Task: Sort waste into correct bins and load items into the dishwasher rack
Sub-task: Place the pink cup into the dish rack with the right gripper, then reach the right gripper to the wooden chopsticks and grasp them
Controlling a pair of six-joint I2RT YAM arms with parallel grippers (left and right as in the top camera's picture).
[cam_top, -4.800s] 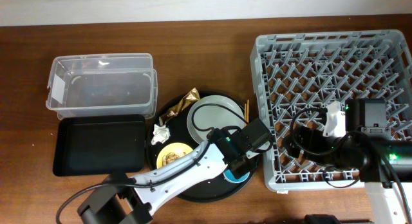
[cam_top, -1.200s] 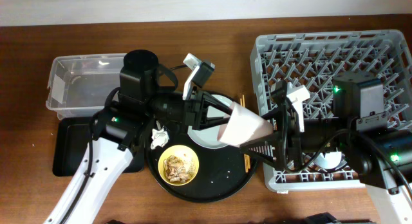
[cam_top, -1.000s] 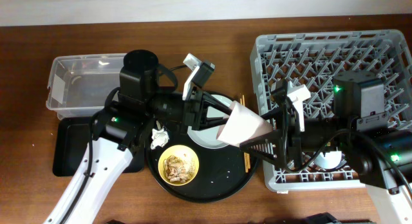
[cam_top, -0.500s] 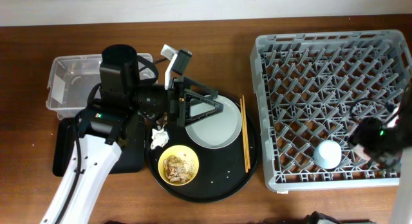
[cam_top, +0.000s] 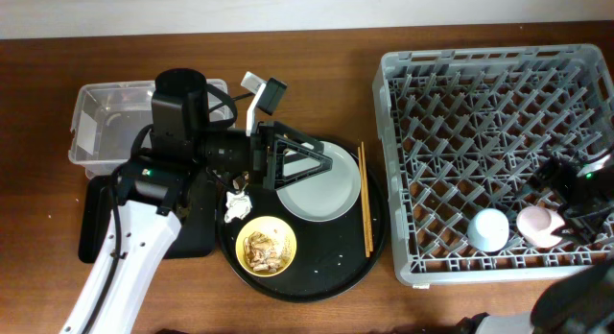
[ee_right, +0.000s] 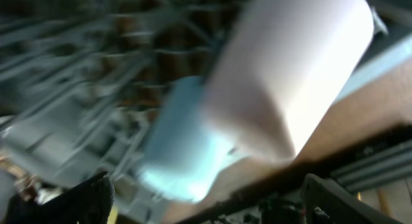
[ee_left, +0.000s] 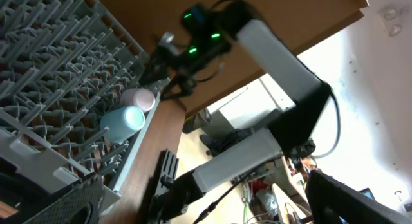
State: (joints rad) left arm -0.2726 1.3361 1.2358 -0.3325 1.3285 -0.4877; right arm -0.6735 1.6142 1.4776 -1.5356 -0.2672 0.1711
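In the overhead view the pink cup (cam_top: pixel 537 225) lies next to the blue cup (cam_top: pixel 488 229) in the front right of the dishwasher rack (cam_top: pixel 499 75). My right gripper (cam_top: pixel 574 198) is open just right of the pink cup, holding nothing. The blurred right wrist view shows the pink cup (ee_right: pixel 290 69) and blue cup (ee_right: pixel 187 147) beyond the open right gripper (ee_right: pixel 212 205). My left gripper (cam_top: pixel 299 161) is open and empty over the left edge of the grey-green plate (cam_top: pixel 326 192). The yellow bowl (cam_top: pixel 267 246) holds food scraps. A white tissue (cam_top: pixel 234 205) and chopsticks (cam_top: pixel 365 202) lie nearby.
Plate, bowl, tissue and chopsticks all sit on a large round black tray (cam_top: pixel 326 281). The clear tub (cam_top: pixel 101 132) and the shallow black rectangular tray (cam_top: pixel 96 233) are at the left, partly under my left arm. The left wrist view looks across the rack (ee_left: pixel 45 69) at my right arm (ee_left: pixel 270 50).
A second ago both grippers were on the pink cup over the round tray. The left let go and drew back left. The right carried the cup to the rack and opened.
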